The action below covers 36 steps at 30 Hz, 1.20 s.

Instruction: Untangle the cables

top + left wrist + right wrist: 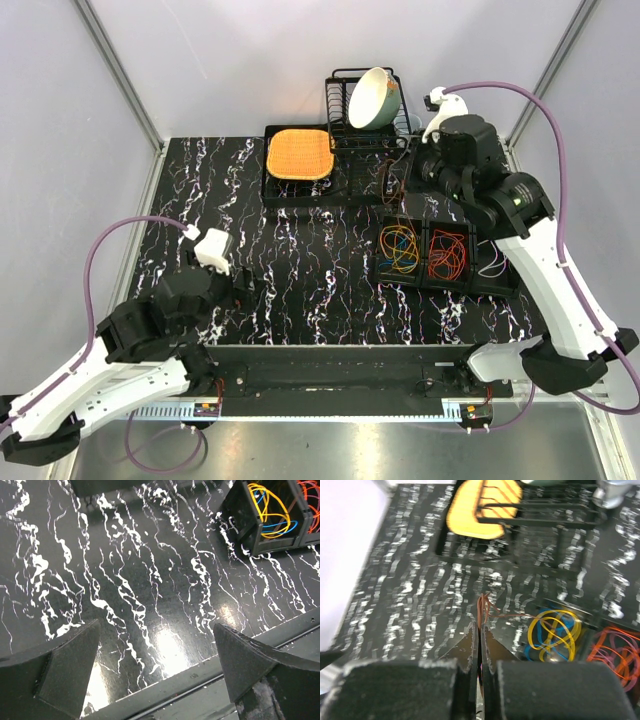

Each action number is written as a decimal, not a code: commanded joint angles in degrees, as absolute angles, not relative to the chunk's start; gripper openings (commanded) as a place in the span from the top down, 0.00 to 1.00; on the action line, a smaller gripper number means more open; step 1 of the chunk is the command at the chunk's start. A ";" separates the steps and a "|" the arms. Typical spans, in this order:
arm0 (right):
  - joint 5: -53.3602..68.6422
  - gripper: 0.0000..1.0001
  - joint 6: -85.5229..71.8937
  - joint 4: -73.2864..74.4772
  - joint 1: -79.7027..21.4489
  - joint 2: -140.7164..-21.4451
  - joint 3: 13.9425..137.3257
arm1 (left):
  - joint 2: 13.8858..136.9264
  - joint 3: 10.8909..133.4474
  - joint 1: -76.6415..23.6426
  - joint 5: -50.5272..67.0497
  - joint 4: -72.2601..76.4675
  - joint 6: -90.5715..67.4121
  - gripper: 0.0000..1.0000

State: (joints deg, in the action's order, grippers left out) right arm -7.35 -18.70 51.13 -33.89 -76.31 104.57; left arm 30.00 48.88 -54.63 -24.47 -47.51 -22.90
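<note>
Yellow and blue cables (pixel 400 248) lie looped in the left compartment of a black bin (pixel 424 284). Orange and red cables (pixel 446 255) fill its middle compartment. My right gripper (pixel 479 626) is shut on a thin brown cable (pixel 483 607), which trails from the fingertips toward the yellow and blue cables (pixel 554 632). In the top view this gripper (pixel 412 172) hangs just behind the bin. My left gripper (pixel 156 626) is open with nothing between its fingers, low over the marbled table near its front edge, far left of the bin (pixel 245 525).
A black dish rack (pixel 345 125) holding a tilted cream bowl (pixel 372 98) stands at the back. An orange waffle pad (pixel 298 155) lies in a black tray beside it. A black rail (pixel 340 365) runs along the table's near edge.
</note>
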 commanded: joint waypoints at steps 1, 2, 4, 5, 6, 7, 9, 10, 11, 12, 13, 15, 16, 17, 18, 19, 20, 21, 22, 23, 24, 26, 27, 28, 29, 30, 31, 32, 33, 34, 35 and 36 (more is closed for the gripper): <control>-13.53 1.00 -16.96 51.59 -32.70 -75.68 103.10 | 32.78 50.27 -54.67 -27.24 -49.48 -27.85 0.01; -13.71 1.00 -16.53 51.42 -32.09 -75.59 102.05 | 33.04 49.93 -54.67 -27.77 -49.83 -28.30 0.01; -13.80 1.00 -16.35 50.98 -31.29 -75.41 100.99 | 32.87 48.96 -54.67 -29.26 -49.31 -28.30 0.01; -13.71 1.00 -16.09 50.63 -30.68 -75.41 99.77 | 32.96 48.96 -54.75 -29.79 -49.31 -28.21 0.01; -13.10 1.00 -16.08 50.28 -30.24 -75.32 99.06 | 33.13 48.96 -54.67 -30.23 -49.22 -28.13 0.01; -12.57 1.00 -16.00 49.32 -29.89 -74.97 98.27 | 33.13 48.96 -54.67 -30.76 -49.31 -28.13 0.01; -11.61 1.00 -16.35 47.65 -28.84 -74.53 94.85 | 33.22 48.96 -54.75 -30.76 -49.31 -28.21 0.01; -11.17 1.00 -16.70 47.03 -28.39 -74.10 93.62 | 33.22 48.78 -54.76 -30.85 -49.31 -28.13 0.01; -10.55 1.00 -17.05 46.24 -27.78 -73.92 90.99 | 33.14 48.78 -54.67 -30.94 -49.22 -28.13 0.01; -9.33 1.00 -17.31 45.10 -27.16 -73.65 89.75 | 33.13 48.78 -54.67 -31.02 -49.31 -28.12 0.01; -8.71 1.00 -17.66 44.30 -26.20 -73.39 88.52 | 33.13 48.78 -54.67 -31.11 -49.31 -28.21 0.01; -6.95 1.00 -18.37 42.38 -25.32 -73.21 85.53 | 32.78 48.69 -54.67 -31.20 -49.31 -28.21 0.01; -6.77 1.00 -18.46 41.84 -24.70 -73.30 84.91 | 32.78 48.78 -54.67 -31.38 -49.22 -28.21 0.01; -6.77 1.00 -18.63 41.40 -24.52 -73.30 83.68 | 32.61 48.78 -54.67 -31.38 -49.31 -28.13 0.01; -6.51 1.00 -18.63 40.61 -24.09 -73.39 83.24 | 32.61 48.61 -54.67 -31.38 -49.31 -28.13 0.01; -6.07 1.00 -18.72 40.26 -23.21 -73.82 82.97 | 32.52 48.60 -54.67 -31.46 -49.22 -28.21 0.01; -5.54 1.00 -18.63 39.99 -22.42 -74.09 83.40 | 32.52 48.69 -54.67 -31.55 -49.31 -28.30 0.01; -4.14 1.00 -18.55 40.08 -21.89 -74.44 84.28 | 32.52 48.69 -54.75 -31.64 -49.22 -28.30 0.01; -3.78 1.00 -18.37 40.17 -21.45 -74.97 85.24 | 32.52 48.60 -54.76 -31.64 -49.22 -28.21 0.01; -3.43 1.00 -18.02 40.34 -21.10 -75.23 87.69 | 32.52 48.69 -54.67 -31.64 -49.22 -28.21 0.01; -3.34 1.00 -17.84 40.86 -21.09 -75.41 89.11 | 32.61 48.60 -54.75 -31.64 -49.31 -28.30 0.01; -3.43 1.00 -17.14 41.74 -21.01 -76.55 93.75 | 32.43 48.69 -54.67 -31.64 -49.31 -28.30 0.01; -4.04 1.00 -16.79 42.53 -20.92 -76.99 95.17 | 32.26 48.60 -54.67 -31.73 -49.39 -28.30 0.01; -4.30 1.00 -16.18 42.80 -20.92 -77.69 96.49 | 32.17 48.60 -54.67 -31.82 -49.31 -28.39 0.01; -4.48 1.00 -15.82 43.15 -20.83 -77.96 98.68 | 31.99 48.60 -54.67 -31.82 -49.31 -28.39 0.01; -4.83 1.00 -15.65 43.24 -20.66 -78.13 99.57 | 31.82 48.60 -54.75 -31.90 -49.31 -28.48 0.01; -5.01 1.00 -14.95 43.07 -20.65 -78.48 100.28 | 31.73 48.52 -54.67 -31.90 -49.39 -28.48 0.01; -5.10 1.00 -14.77 43.15 -20.39 -78.66 101.59 | 31.64 48.60 -54.67 -31.90 -49.39 -28.39 0.01; -5.62 1.00 -14.42 43.24 -20.30 -78.92 102.21 | 31.64 48.52 -54.67 -31.90 -49.31 -28.48 0.01; -5.97 1.00 -13.63 43.24 -20.13 -79.27 102.74 | 31.55 48.52 -54.67 -31.90 -49.31 -28.39 0.01; -6.32 1.00 -13.28 43.16 -19.95 -79.36 103.61 | 31.55 48.52 -54.67 -31.90 -49.31 -28.48 0.01; -6.76 1.00 -13.10 43.24 -19.78 -79.63 103.88 | 31.55 48.52 -54.67 -31.90 -49.31 -28.39 0.01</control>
State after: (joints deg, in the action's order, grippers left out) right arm -5.06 -15.68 44.36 -20.60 -78.52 100.55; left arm 32.08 48.71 -54.65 -30.24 -51.00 -27.90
